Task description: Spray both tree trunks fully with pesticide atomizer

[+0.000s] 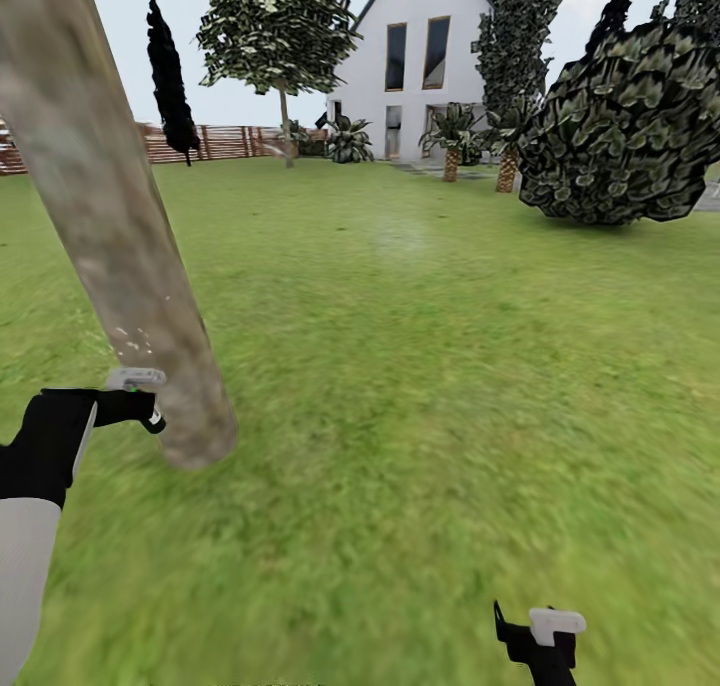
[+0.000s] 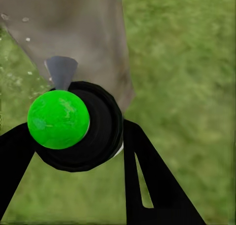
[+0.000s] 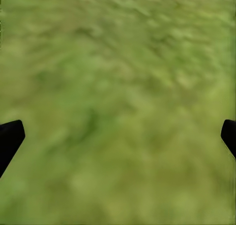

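Observation:
A thick mottled grey-brown tree trunk [image 1: 120, 236] leans across the left of the head view and meets the grass floor [image 1: 420, 386] of the garden. My left gripper [image 1: 128, 406] is shut on the pesticide atomizer [image 1: 135, 378], held low beside the trunk's base. The left wrist view shows the atomizer [image 2: 78, 126] as a black round body with a green ball and a grey nozzle aimed at the trunk [image 2: 83, 33]. Tiny white pesticide specks [image 1: 130, 341] dot the trunk just above the nozzle. My right gripper [image 1: 540, 638] hangs open over bare grass [image 3: 118, 87].
A big dark leafy bush [image 1: 630, 126] stands at the right. Far back are a white house [image 1: 420, 56], a brown slat fence [image 1: 210, 143], short palms [image 1: 450, 151] and a thin-trunked tree [image 1: 278, 36]. Open lawn lies between.

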Motion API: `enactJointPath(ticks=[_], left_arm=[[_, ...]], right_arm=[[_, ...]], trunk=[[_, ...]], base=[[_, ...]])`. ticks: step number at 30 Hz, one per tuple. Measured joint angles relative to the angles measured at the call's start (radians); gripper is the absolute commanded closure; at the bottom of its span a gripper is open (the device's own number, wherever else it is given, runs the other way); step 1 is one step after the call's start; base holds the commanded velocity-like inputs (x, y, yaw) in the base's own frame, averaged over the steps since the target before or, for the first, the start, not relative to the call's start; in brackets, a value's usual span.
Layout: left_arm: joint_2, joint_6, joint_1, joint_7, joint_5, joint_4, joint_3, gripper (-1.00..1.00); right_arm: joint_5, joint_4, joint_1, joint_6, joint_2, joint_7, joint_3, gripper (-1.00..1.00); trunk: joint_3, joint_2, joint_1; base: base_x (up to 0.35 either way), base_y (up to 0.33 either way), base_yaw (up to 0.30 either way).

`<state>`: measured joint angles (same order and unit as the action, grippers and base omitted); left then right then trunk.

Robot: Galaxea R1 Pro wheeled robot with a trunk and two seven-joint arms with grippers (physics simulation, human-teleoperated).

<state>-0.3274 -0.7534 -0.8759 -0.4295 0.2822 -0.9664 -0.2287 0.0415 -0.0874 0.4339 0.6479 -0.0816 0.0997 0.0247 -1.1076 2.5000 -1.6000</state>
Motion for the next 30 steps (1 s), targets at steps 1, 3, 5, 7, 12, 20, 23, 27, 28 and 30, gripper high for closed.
enactJointPath(ticks=[1, 3, 5, 7, 12, 20, 23, 27, 28, 30], left_arm=[[0.000, 0.000, 0.000, 0.000, 0.000, 0.000, 0.000, 1.00], [0.000, 0.000, 0.000, 0.000, 0.000, 0.000, 0.000, 1.00], [0.001, 0.000, 0.000, 0.000, 0.000, 0.000, 0.000, 1.00], [0.000, 0.000, 0.000, 0.000, 0.000, 0.000, 0.000, 1.00], [-0.001, 0.000, 0.000, 0.000, 0.001, 0.000, -0.001, 1.00], [0.004, 0.000, 0.000, 0.000, -0.001, 0.000, -0.001, 1.00], [0.005, 0.000, 0.000, 0.001, 0.000, 0.008, -0.001, 1.00], [-0.001, 0.001, 0.014, 0.005, 0.002, 0.015, -0.007, 1.00], [-0.003, 0.002, 0.034, 0.008, 0.003, 0.016, -0.007, 1.00], [0.008, 0.001, 0.057, 0.029, -0.005, 0.017, -0.003, 1.00]], right_arm=[[0.000, 0.000, 0.000, 0.000, 0.000, 0.000, 0.000, -1.00], [0.000, 0.000, 0.000, 0.000, 0.000, 0.000, 0.000, -1.00], [0.000, 0.000, -0.001, 0.000, 0.000, 0.000, 0.000, -1.00], [0.000, 0.000, -0.001, 0.000, 0.000, 0.000, 0.000, -1.00], [0.000, 0.000, 0.000, -0.001, 0.000, 0.000, 0.000, -1.00], [0.000, 0.000, 0.000, 0.000, 0.000, 0.000, 0.000, -1.00], [0.000, 0.000, 0.000, 0.000, 0.000, 0.000, 0.000, -1.00], [0.000, 0.000, 0.000, 0.000, 0.000, 0.000, 0.000, -1.00], [0.000, 0.000, 0.000, 0.000, 0.000, 0.000, 0.000, -1.00], [0.000, 0.000, 0.000, -0.001, 0.000, 0.000, 0.000, -1.00]], trunk=[[0.000, 0.000, 0.000], [0.000, 0.000, 0.000], [0.000, 0.000, 0.000], [0.000, 0.000, 0.000], [0.000, 0.000, 0.000], [0.000, 0.000, 0.000], [0.000, 0.000, 0.000], [0.000, 0.000, 0.000], [0.000, 0.000, 0.000], [0.000, 0.000, 0.000]], base=[[0.000, -0.274, 0.269], [0.000, -0.274, 0.169], [0.000, -0.274, 0.027], [0.000, -0.274, 0.007], [0.000, -0.274, 0.015], [0.000, -0.274, 0.265], [0.000, -0.274, 0.277], [0.000, -0.249, 0.062], [0.000, -0.057, 0.005], [0.000, -0.014, 0.001]])
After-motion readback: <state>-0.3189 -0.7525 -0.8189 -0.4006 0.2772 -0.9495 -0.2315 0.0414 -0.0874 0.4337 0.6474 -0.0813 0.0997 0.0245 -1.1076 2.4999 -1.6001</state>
